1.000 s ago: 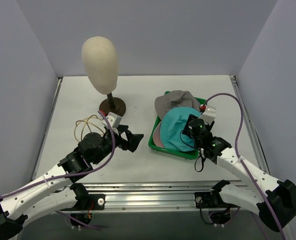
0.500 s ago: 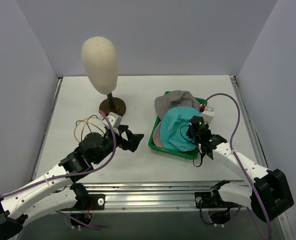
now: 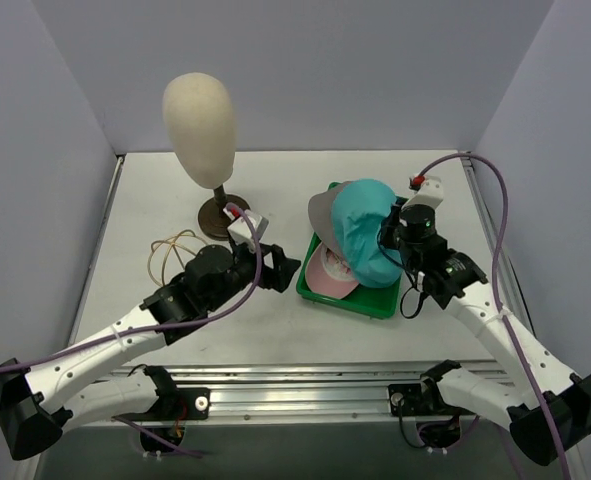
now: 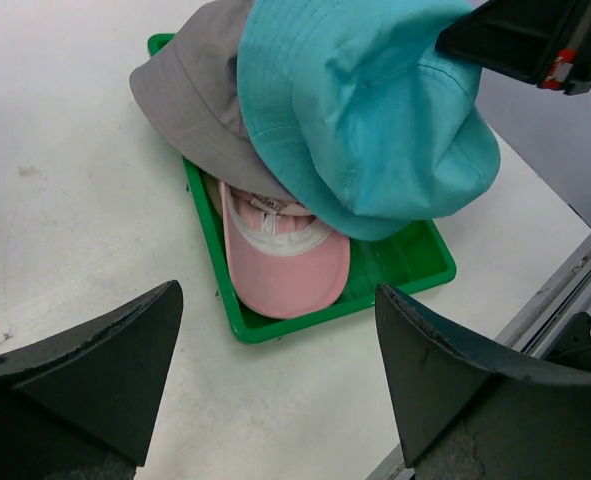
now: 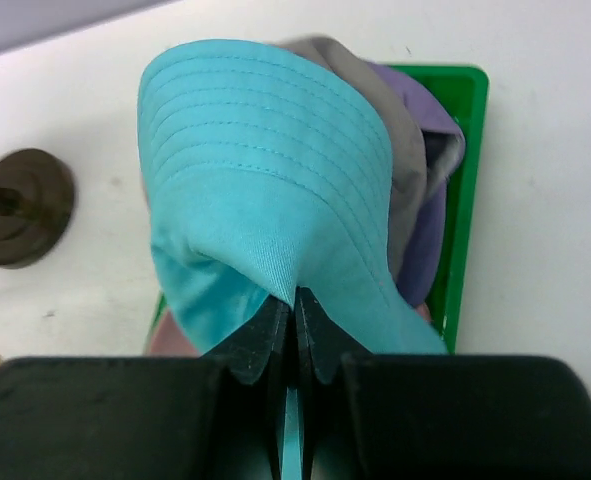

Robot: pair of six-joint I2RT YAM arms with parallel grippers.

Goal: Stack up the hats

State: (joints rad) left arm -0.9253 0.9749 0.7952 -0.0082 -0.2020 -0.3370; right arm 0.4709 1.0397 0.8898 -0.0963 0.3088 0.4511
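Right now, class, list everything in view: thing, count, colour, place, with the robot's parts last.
Bucket hat: 1, teal, held above the tray.
Floppy hat: 1, grey, tray's far end, partly under the teal one.
Baseball cap: 1, pink, in the tray.
Fourth hat: 1, lilac, beneath the grey, mostly hidden.
Tray: 1, green, right of centre.
Mannequin head: 1, cream, on a brown stand, far left.
Wire loop: 1, tan, beside left arm.
Left gripper: 1, black, open, beside the tray.
Right gripper: 1, black, shut on the bucket hat.
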